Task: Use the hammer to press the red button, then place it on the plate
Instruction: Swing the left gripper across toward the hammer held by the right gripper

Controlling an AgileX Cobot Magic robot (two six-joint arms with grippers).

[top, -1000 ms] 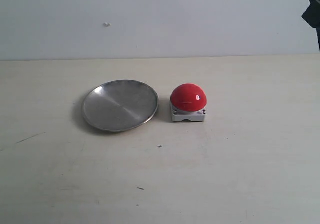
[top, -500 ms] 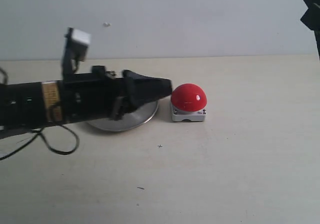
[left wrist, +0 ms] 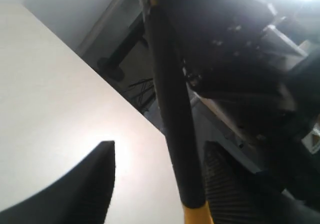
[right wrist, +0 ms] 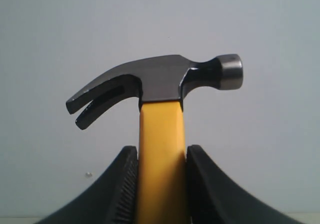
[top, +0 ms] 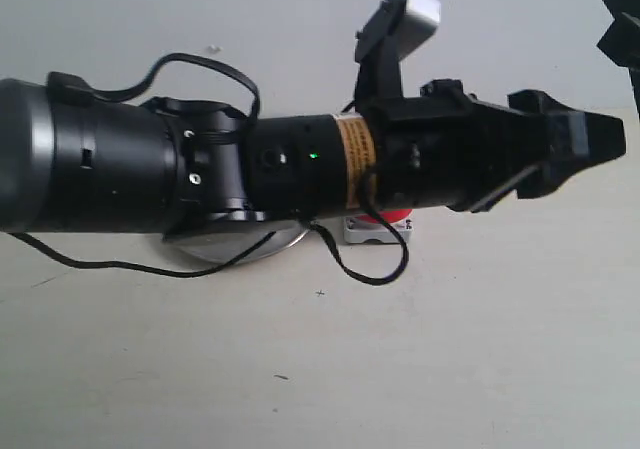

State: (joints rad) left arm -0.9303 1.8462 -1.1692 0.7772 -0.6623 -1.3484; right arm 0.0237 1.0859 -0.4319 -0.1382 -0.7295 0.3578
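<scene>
My right gripper [right wrist: 161, 149] is shut on the yellow part of the hammer's handle [right wrist: 161, 134]. The dark claw head [right wrist: 155, 82] stands upright above it against the wall. In the left wrist view the black handle [left wrist: 172, 119] with its yellow tip [left wrist: 196, 215] runs between my left gripper's [left wrist: 159, 146] open fingers, close to one ribbed pad [left wrist: 227, 189]. In the exterior view the left arm stretches across, with its gripper [top: 595, 144] at the far right. It hides most of the plate [top: 240, 246] and the red button [top: 398, 217], whose grey base [top: 375, 233] still shows.
A dark part of the right arm [top: 620, 19] shows at the top right corner. A cable loop [top: 370, 269] hangs from the left arm over the pale table [top: 320, 369]. Beyond the table edge stands dark equipment [left wrist: 240, 59].
The left arm came in from the left and swept right and upward across the view. It now covers the plate and button that were fully visible a second ago.
</scene>
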